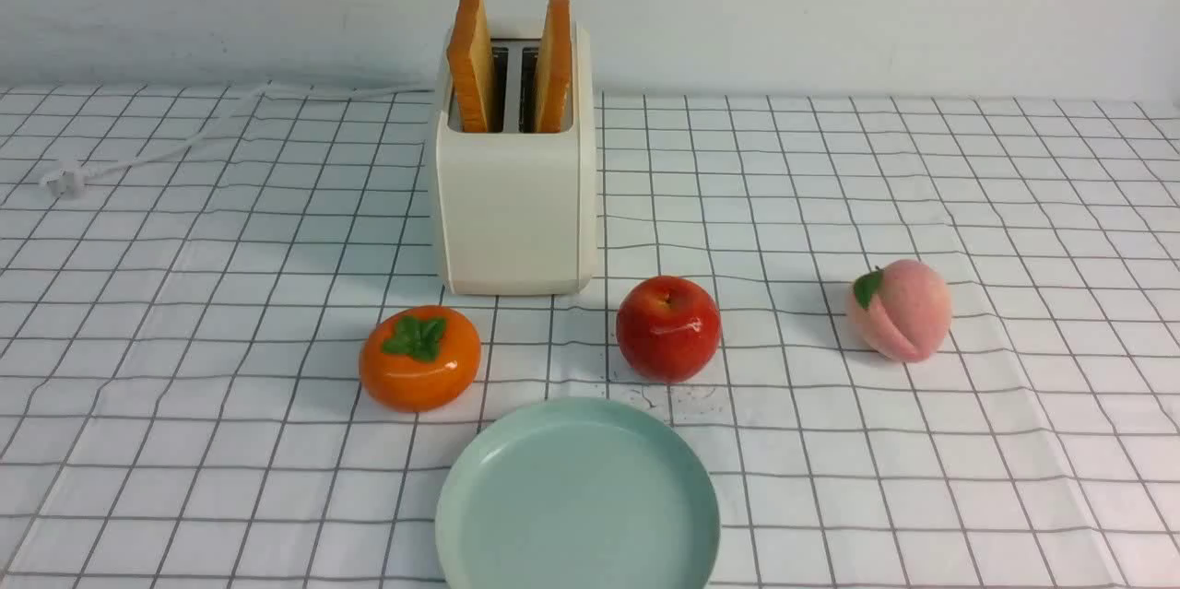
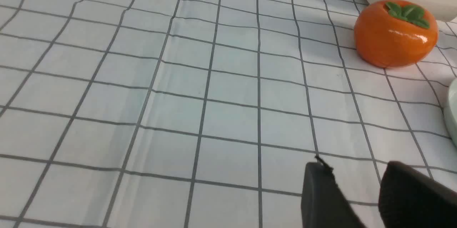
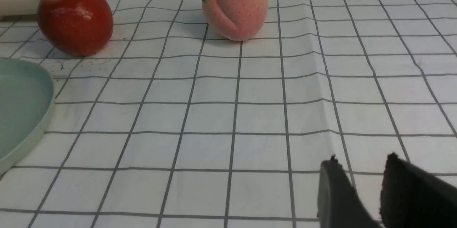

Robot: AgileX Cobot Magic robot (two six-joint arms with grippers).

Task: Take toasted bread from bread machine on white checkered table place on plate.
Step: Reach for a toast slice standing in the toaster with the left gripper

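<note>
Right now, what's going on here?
Nothing has been picked up yet. The two toast slices stand in the toaster, and the plate in front of it is empty. The left gripper and right gripper hang low over the table, jaws apart, holding nothing. A persimmon and an apple lie on the cloth near toaster and plate, a peach off to the right.

Staged lab tabletop: checkered cloth (image 1: 922, 202), plain white wall (image 1: 876, 8), fake apple (image 1: 667, 328).
</note>
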